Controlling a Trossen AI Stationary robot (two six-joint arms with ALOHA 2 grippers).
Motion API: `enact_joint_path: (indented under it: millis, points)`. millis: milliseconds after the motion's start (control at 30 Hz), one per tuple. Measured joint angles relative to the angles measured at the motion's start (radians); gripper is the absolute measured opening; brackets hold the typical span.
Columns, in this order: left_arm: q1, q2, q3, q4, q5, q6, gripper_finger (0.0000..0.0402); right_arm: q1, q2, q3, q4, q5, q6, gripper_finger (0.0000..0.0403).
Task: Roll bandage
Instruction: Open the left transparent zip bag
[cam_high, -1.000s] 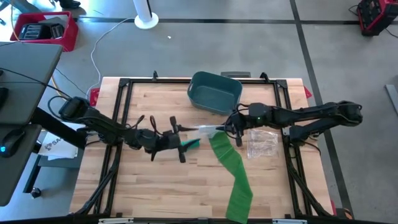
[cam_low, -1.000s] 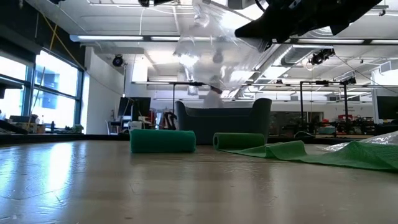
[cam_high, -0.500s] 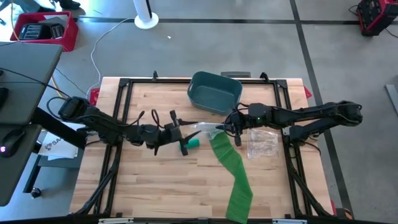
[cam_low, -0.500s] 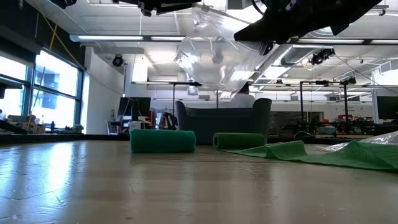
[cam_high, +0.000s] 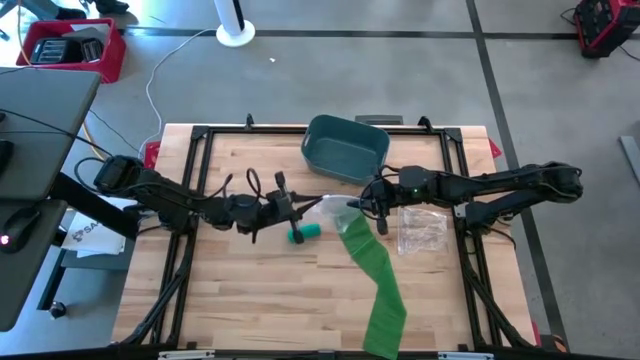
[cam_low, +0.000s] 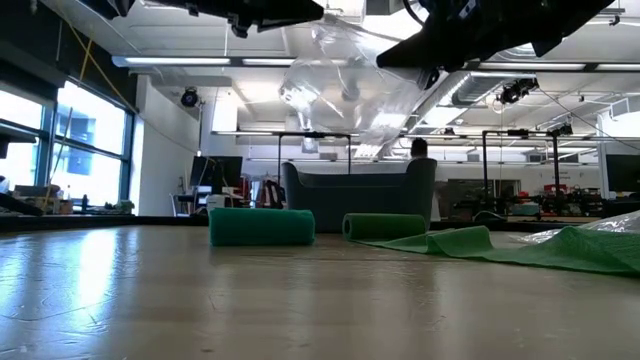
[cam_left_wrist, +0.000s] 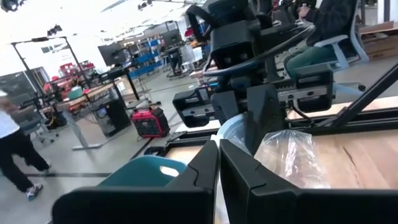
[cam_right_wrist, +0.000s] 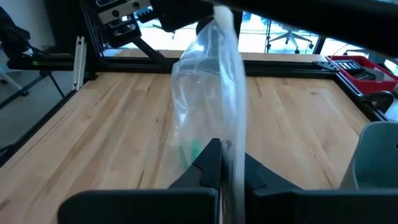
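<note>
A clear plastic bag (cam_high: 330, 210) hangs above the table's middle between my two grippers; the low view shows the bag (cam_low: 345, 95) high over the wood. My left gripper (cam_high: 300, 207) is shut on its left end and my right gripper (cam_high: 362, 205) on its right end. Below them a small green bandage roll (cam_high: 305, 232) lies on its side on the wood. A long unrolled green bandage strip (cam_high: 378, 280) lies flat, running toward the near edge. Its far end is curled into a roll (cam_low: 385, 226). My left gripper pinches the bag's left edge (cam_left_wrist: 219, 138) between its two fingers, coming level from the table's left. The bag is lifted clear of the table. My right gripper pinches the bag's other end (cam_right_wrist: 227, 152) between its two fingers, level from the table's right. The film (cam_right_wrist: 208, 81) stretches away from the fingers toward the left gripper, clear of the wood.
A teal bin (cam_high: 345, 150) stands at the far middle of the table. A second clear bag (cam_high: 421, 230) lies on the wood under the right arm. Black frame rails (cam_high: 195, 180) run along the table's edges. A person stands in the room beyond.
My left gripper has gone toward the table's far edge, up to the bag, and has shut on the bag's left edge. The bag, hanging from the right gripper before, is now held at both ends. The green roll has stayed where it was.
</note>
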Motion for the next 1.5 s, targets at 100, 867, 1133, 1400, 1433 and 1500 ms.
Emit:
enact_joint_path:
  millis: [100, 867, 1133, 1400, 1433, 1500]
  points:
    - [0.004, 0.0, 0.0, -0.02, 0.005, -0.018, 0.0004, 0.0, 0.0, 0.0, -0.017, -0.001, 0.0, 0.0]
    - [-0.02, 0.0, 0.0, -0.107, 0.063, -0.103, 0.0001, 0.145, 0.051, 0.167, -0.009, 0.174, -0.264, 0.0182]
    - [-0.023, 0.0, -0.001, -0.123, 0.061, -0.113, 0.0001, 0.15, 0.264, 0.397, -0.23, 0.202, -0.258, 0.0127]
    - [-0.025, -0.001, -0.001, -0.129, 0.061, -0.113, 0.0001, 0.15, 0.308, 0.473, -0.351, 0.271, -0.258, 0.0046]
    - [-0.025, -0.001, -0.001, -0.132, 0.061, -0.113, 0.0001, 0.15, 0.308, 0.473, -0.356, 0.271, -0.258, 0.0038]
    - [-0.025, -0.001, -0.001, -0.138, 0.061, -0.113, 0.0001, 0.156, 0.307, 0.473, -0.358, 0.27, -0.256, 0.0024]
